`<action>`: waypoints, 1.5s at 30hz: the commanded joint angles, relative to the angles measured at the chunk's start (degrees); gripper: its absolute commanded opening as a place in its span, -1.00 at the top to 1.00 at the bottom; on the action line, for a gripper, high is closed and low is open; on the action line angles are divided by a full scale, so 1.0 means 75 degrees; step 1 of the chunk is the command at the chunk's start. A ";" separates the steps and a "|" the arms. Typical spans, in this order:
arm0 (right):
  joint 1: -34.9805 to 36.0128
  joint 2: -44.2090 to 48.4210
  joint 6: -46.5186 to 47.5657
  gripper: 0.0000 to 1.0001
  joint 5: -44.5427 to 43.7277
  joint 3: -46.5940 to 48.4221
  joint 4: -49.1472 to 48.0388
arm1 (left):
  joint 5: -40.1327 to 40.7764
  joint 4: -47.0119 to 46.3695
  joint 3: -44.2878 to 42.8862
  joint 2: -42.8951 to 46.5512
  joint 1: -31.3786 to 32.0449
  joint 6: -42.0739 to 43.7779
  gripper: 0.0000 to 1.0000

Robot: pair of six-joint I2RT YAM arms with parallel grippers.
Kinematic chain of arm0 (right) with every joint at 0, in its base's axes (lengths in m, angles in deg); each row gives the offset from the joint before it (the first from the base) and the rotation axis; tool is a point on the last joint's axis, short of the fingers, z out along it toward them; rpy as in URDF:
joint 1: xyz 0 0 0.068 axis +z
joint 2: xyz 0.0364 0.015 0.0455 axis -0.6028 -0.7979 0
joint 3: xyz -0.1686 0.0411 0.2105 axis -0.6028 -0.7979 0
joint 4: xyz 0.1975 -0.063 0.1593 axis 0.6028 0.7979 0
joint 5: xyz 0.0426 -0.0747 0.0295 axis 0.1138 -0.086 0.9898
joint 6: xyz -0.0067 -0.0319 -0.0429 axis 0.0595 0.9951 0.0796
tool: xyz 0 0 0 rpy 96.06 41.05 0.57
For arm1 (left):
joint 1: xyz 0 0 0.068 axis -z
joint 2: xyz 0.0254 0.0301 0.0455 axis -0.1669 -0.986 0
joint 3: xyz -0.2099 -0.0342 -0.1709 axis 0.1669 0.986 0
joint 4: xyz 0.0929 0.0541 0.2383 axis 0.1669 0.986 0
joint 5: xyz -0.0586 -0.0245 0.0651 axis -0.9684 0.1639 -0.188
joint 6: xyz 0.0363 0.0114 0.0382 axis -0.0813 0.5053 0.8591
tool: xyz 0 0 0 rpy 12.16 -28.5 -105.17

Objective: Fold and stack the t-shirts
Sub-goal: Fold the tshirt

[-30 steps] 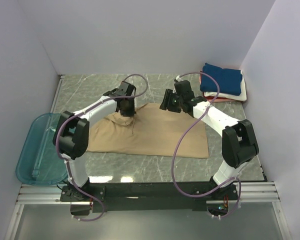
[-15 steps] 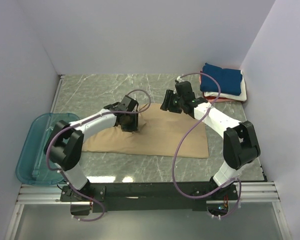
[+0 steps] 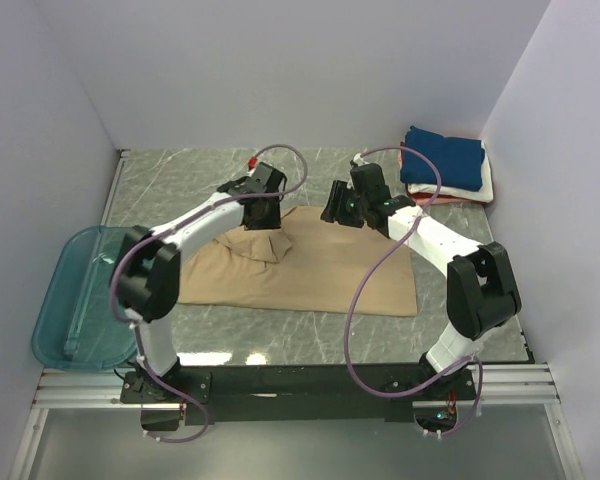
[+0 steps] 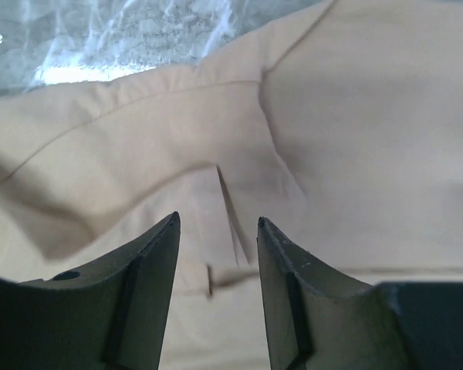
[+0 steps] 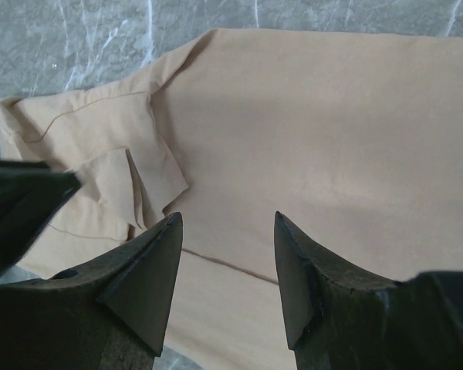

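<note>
Folding the tan t-shirt is the step in hand, and it looks part done. The shirt lies flat mid-table, with the end on the left arm's side turned in over the body and a small rumpled flap sitting there. The left gripper hangs just above that flap, jaws apart, nothing between them. The right gripper hovers over the shirt's far edge, beside the left one, its jaws also apart and empty. The folded stack, navy on top with white and red under it, sits well off the shirt's far right corner. The teal tub is off its left end.

Flatten that flap first or it gets locked into the next fold. Pinch both layers right at the edge, not mid-panel. Set both grippers on the same line so the crease runs straight. The cloth is limp, so lift high enough to clear the body or it will probably drag and bunch. Lay it down fully before you let go.
</note>
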 commanded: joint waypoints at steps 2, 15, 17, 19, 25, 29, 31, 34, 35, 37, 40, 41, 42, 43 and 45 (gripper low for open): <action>0.0045 0.0438 0.0081 -0.16 -0.0055 -0.0149 -0.0199 | 0.0386 0.0547 -0.0683 -0.1087 0.0010 0.0558 -0.03; 0.0034 0.0555 0.0139 -0.16 -0.0091 -0.0419 -0.0293 | 0.0725 0.0384 -0.0919 -0.1674 0.0010 0.0792 -0.05; 0.0045 0.0544 0.0128 -0.16 -0.0067 -0.0419 -0.0305 | 0.0761 0.0360 -0.0872 -0.1639 0.0010 0.0804 -0.03; 0.0034 0.0532 0.0093 -0.15 -0.0020 -0.0419 -0.0317 | 0.0831 0.0325 -0.0860 -0.1674 0.0010 0.0839 -0.02; 0.0045 0.0555 0.0081 -0.15 0.0003 -0.0477 -0.0364 | 0.0960 0.0314 -0.1047 -0.1931 0.0010 0.0945 0.00; 0.0045 0.0591 0.0116 -0.15 -0.0079 -0.0489 -0.0305 | 0.0844 0.0255 -0.1059 -0.1955 0.0010 0.0921 0.02; 0.0033 0.0602 0.0116 -0.15 -0.0079 -0.0489 -0.0305 | 0.0820 0.0231 -0.1047 -0.1978 0.0010 0.0910 0.03; 0.0034 0.0614 0.0127 -0.15 -0.0079 -0.0524 -0.0305 | 0.0726 0.0219 -0.1012 -0.2014 0.0010 0.0875 0.11; 0.0045 0.0626 0.0116 -0.15 -0.0079 -0.0536 -0.0328 | 0.0691 0.0208 -0.0989 -0.2002 0.0010 0.0851 0.16; 0.0045 0.0626 0.0116 -0.15 -0.0079 -0.0548 -0.0328 | 0.0632 0.0173 -0.0849 -0.1874 0.0010 0.0828 0.27; 0.0034 0.0626 0.0116 -0.15 -0.0079 -0.0548 -0.0340 | 0.0562 0.0114 -0.0649 -0.1604 0.0010 0.0781 0.47; 0.0045 0.0626 0.0116 -0.15 -0.0079 -0.0548 -0.0329 | 0.0562 0.0102 -0.0602 -0.1546 0.0010 0.0757 0.52; 0.0045 0.0637 0.0116 -0.15 -0.0079 -0.0548 -0.0340 | 0.0539 0.0102 -0.0532 -0.1417 0.0010 0.0757 0.57; 0.0034 0.0637 0.0116 -0.15 -0.0067 -0.0548 -0.0340 | 0.0527 0.0114 -0.0497 -0.1358 0.0010 0.0746 0.61; 0.0045 0.0649 0.0104 -0.15 -0.0055 -0.0548 -0.0352 | 0.0457 0.0067 -0.0368 -0.1160 0.0010 0.0734 0.76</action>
